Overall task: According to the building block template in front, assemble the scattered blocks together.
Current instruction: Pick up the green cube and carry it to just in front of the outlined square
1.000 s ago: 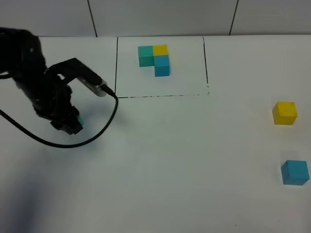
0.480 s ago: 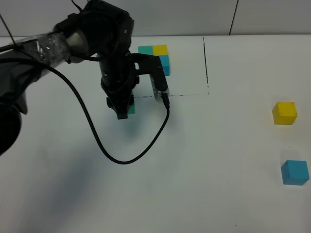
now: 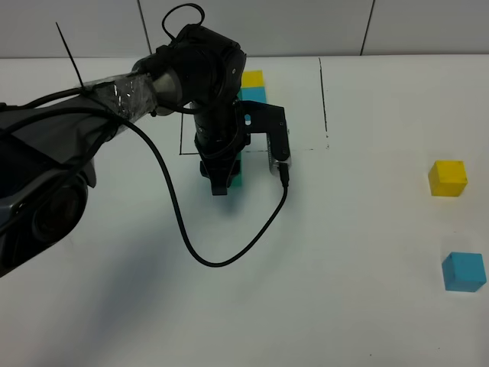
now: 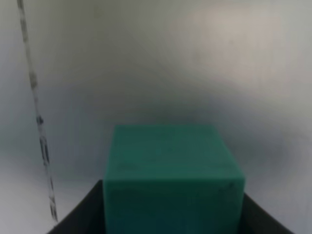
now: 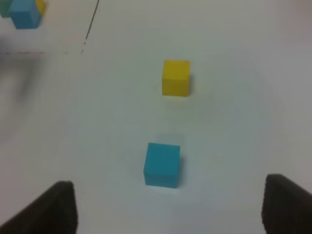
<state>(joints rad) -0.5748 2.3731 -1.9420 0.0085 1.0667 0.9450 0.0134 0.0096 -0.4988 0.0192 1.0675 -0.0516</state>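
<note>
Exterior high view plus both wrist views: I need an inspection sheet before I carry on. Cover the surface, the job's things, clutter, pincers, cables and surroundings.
Surface: white table, with the left arm's shadow across its left part.
Job's things: template at the far edge, showing yellow and blue; its green part is hidden behind the left arm. The teal-green cube sits just in front of the template's near line. The yellow cube and blue cube lie loose at the right, apart.
Clutter: nothing seen.
Pincers: left pincer shut on the teal-green cube; right pincer open, empty.
Cables: black cable loops from the left wrist over the table.
Surroundings: pale wall with dark seams.
</note>
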